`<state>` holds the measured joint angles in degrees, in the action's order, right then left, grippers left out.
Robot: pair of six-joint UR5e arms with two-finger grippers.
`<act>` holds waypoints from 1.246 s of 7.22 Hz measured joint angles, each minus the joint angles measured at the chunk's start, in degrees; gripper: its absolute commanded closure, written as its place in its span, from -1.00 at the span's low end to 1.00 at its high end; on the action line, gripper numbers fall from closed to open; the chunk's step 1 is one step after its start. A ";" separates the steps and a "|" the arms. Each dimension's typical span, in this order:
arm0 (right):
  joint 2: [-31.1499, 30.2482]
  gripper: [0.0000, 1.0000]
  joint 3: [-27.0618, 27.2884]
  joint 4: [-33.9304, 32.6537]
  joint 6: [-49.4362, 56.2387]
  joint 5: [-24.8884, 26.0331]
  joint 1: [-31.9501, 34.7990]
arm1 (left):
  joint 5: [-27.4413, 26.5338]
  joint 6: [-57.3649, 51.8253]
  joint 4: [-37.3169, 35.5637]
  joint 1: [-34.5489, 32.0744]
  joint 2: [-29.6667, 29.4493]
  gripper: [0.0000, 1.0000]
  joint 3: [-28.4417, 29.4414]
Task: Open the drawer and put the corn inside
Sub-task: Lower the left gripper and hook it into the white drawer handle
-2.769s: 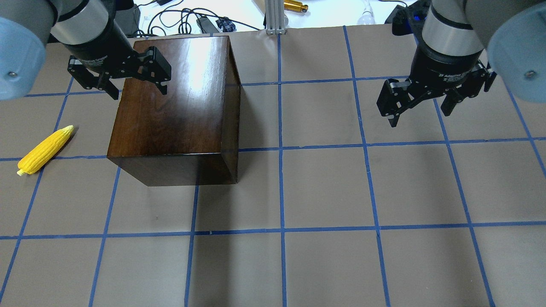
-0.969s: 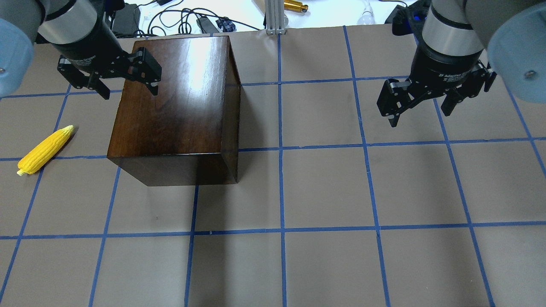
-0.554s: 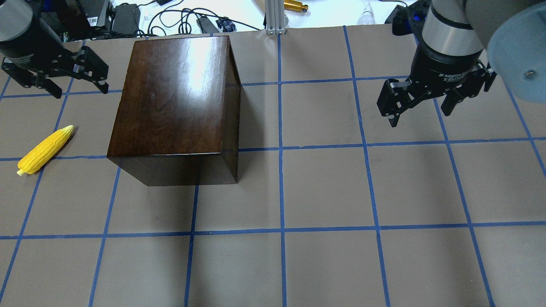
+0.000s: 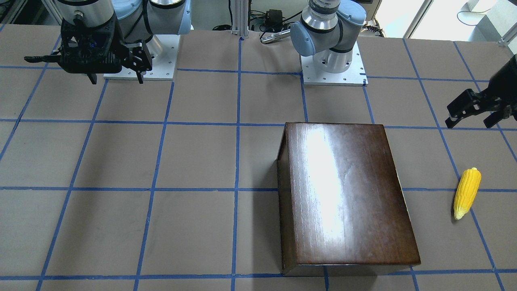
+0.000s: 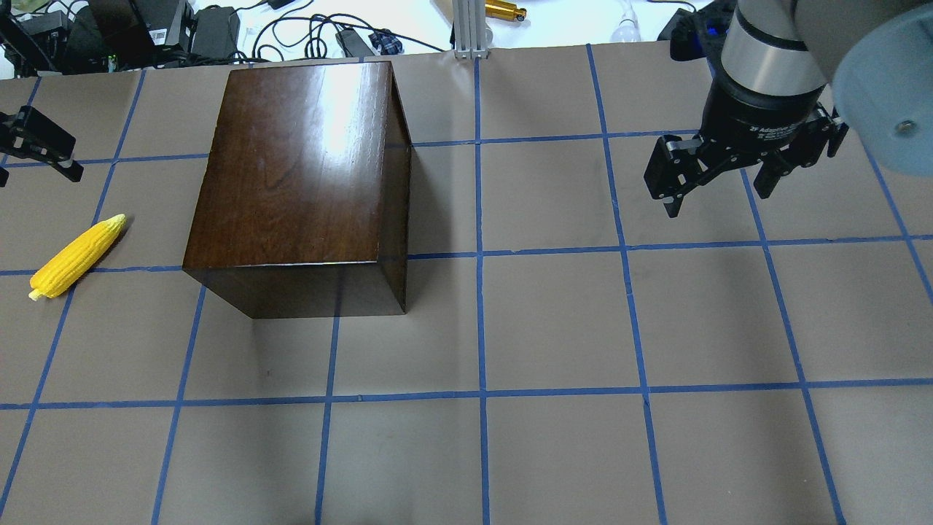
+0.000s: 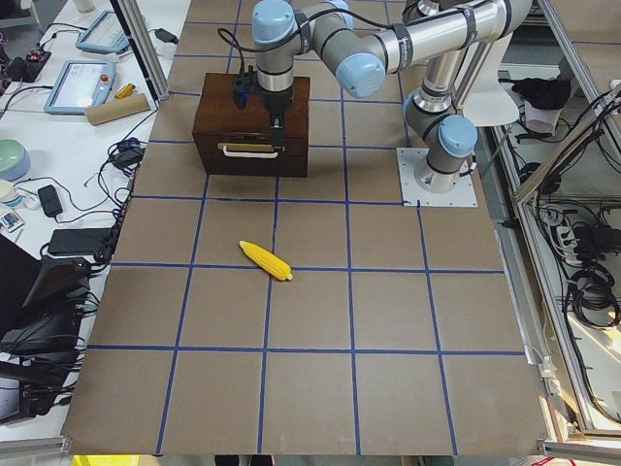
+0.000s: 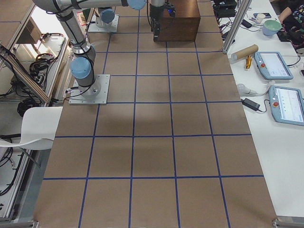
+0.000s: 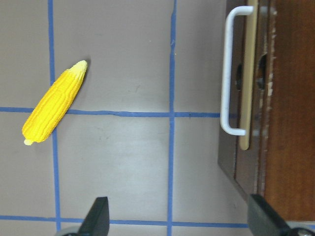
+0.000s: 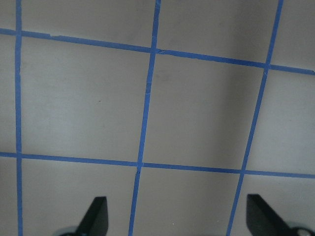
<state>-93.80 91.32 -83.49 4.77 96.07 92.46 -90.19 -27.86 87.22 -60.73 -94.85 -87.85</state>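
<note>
The glossy dark-brown box (image 5: 299, 175) stands on the left half of the table. Its drawer (image 6: 250, 155) is closed. The metal pull (image 8: 227, 73) on the drawer's dark front faces the table's left end. The yellow corn (image 5: 76, 255) lies on the table left of the box and also shows in the left wrist view (image 8: 54, 103). My left gripper (image 5: 36, 171) is open and empty. It hovers left of the box, between the drawer front and the corn (image 4: 467, 193). My right gripper (image 5: 718, 200) is open and empty above bare table at the far right.
The table (image 5: 554, 321) is brown paper with a blue tape grid. Cables and small devices (image 5: 321, 33) lie beyond its far edge. The arm bases (image 4: 333, 64) stand at the robot's side of the table.
My left gripper has moved left, from over the box's near-left corner to beyond the box's left side, staying open. The right arm, box and corn have not moved.
</note>
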 measured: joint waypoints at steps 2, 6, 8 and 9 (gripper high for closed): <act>0.03 -1.00 0.00 0.00 0.01 -0.01 0.00 | 0.01 -0.56 -2.52 0.85 -4.89 -1.00 -0.31; 0.00 -1.00 0.00 0.00 0.00 -0.01 0.00 | 0.54 -0.17 -10.08 0.96 -15.10 -1.00 -0.73; -0.03 -1.00 0.00 0.00 0.01 -0.03 0.00 | 4.24 -0.68 -10.85 0.96 -17.23 -1.00 -0.79; -0.01 -1.00 0.00 0.00 0.01 -0.04 0.00 | 8.20 -1.24 -10.53 0.89 -17.50 -1.00 -0.78</act>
<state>-93.82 91.32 -83.50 4.78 96.03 92.46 -81.99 -29.10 76.69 -59.84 -112.35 -88.63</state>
